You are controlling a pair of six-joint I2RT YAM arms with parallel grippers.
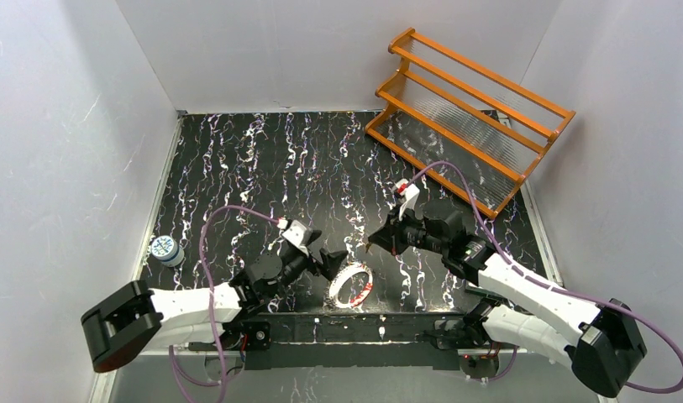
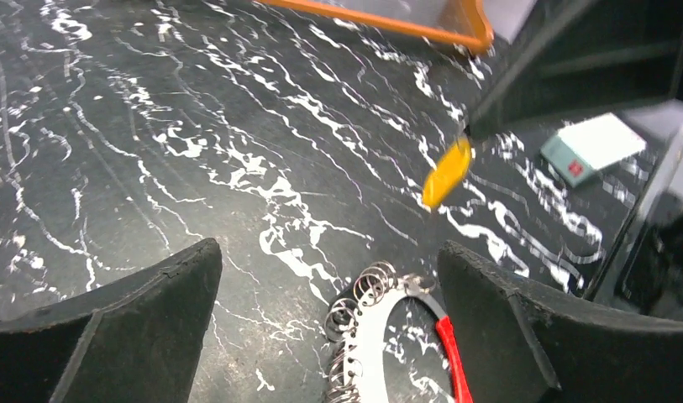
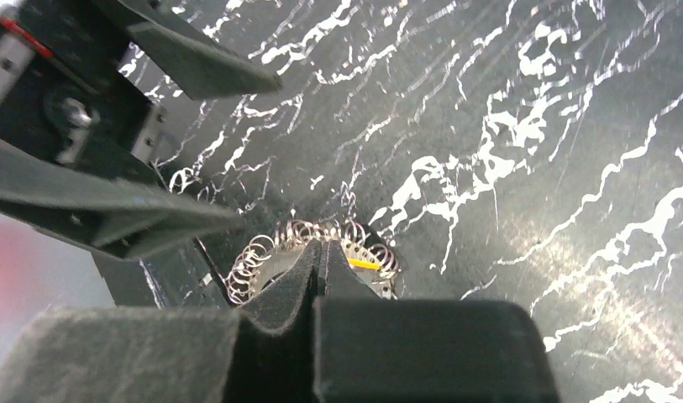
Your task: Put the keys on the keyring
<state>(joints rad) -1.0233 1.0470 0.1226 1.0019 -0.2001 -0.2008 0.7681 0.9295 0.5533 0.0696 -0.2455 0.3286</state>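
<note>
The left claw (image 1: 328, 253) stands spread wide, with nothing in it. The keyring (image 2: 367, 336) lies flat on the table (image 1: 262, 168) just under and ahead of it, in the gap between the two fingers (image 2: 128, 327). Neither finger touches it.

The right claw (image 1: 380, 241) is pressed together, pinching the brass key (image 2: 447, 172) by its head, with the blade poking out past the tips. From its own camera the key (image 3: 365, 264) shows only as a yellow sliver. The ring sits right below the tips, close to the left claw. I can't pick out the silvery key anywhere.

The ring looks like light stuff to me: a flat white band with a red stretch, and small wire loops strung along it. I'd expect it to skid on this glossy table and to flex if squeezed hard. The plain band or the red part seems the better place to hold it, clear of the loops, so the opening stays free. The key is stiff, tiny and slick. A pinch on the head leaves the hole hard to reach, and it could twist in the pads.

Far behind the right claw, an orange rack (image 1: 468, 117) has nothing of the task on its shelves. Well off to the left claw's outer side sits a small round tub (image 1: 165, 249). What it holds I can't tell.
</note>
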